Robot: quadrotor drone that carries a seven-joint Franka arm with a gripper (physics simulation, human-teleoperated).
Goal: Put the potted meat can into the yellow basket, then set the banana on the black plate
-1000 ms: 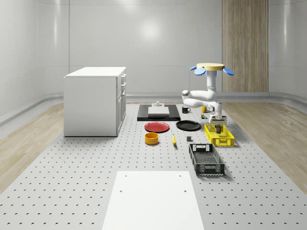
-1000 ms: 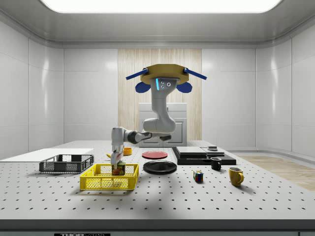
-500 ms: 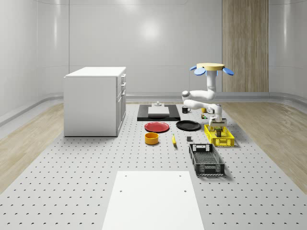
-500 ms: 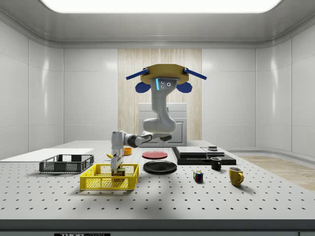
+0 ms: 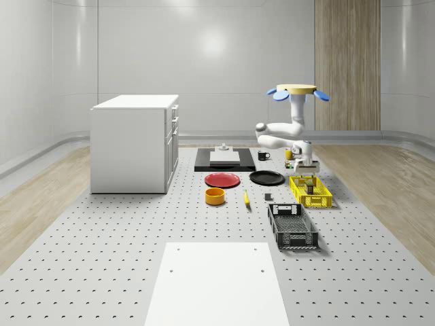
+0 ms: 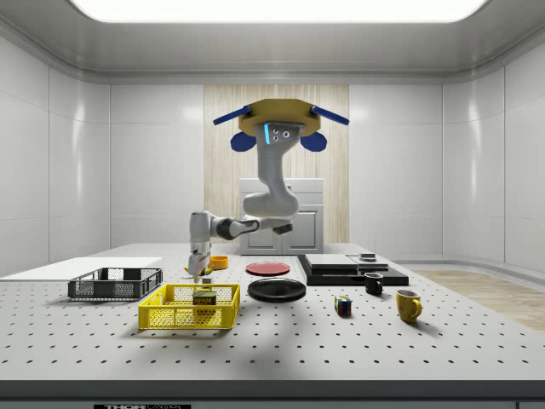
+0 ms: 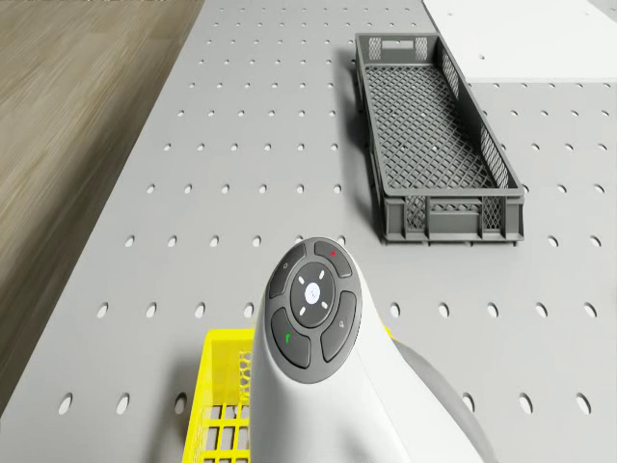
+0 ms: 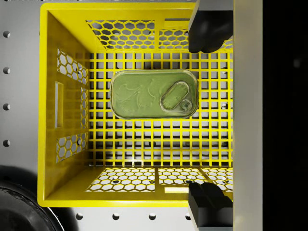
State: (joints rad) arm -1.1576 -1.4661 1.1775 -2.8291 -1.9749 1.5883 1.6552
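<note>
The potted meat can lies flat on the floor of the yellow basket, green top up, with nothing touching it. My gripper hangs open straight above the basket, its two black fingertips wide apart over opposite rims. In the side view the gripper is a little above the basket with the can inside. The drone hovers behind the basket. The banana lies on the table, in front of the black plate.
A dark mesh crate sits in front of the basket. A red plate and an orange bowl lie to the whole-scene view's left of the banana. A white cabinet stands far left. A cube and mugs sit beyond the plate.
The gripper lowered the can into the basket, opened and rose clear of it. The can stays on the basket floor. The drone has climbed a little.
</note>
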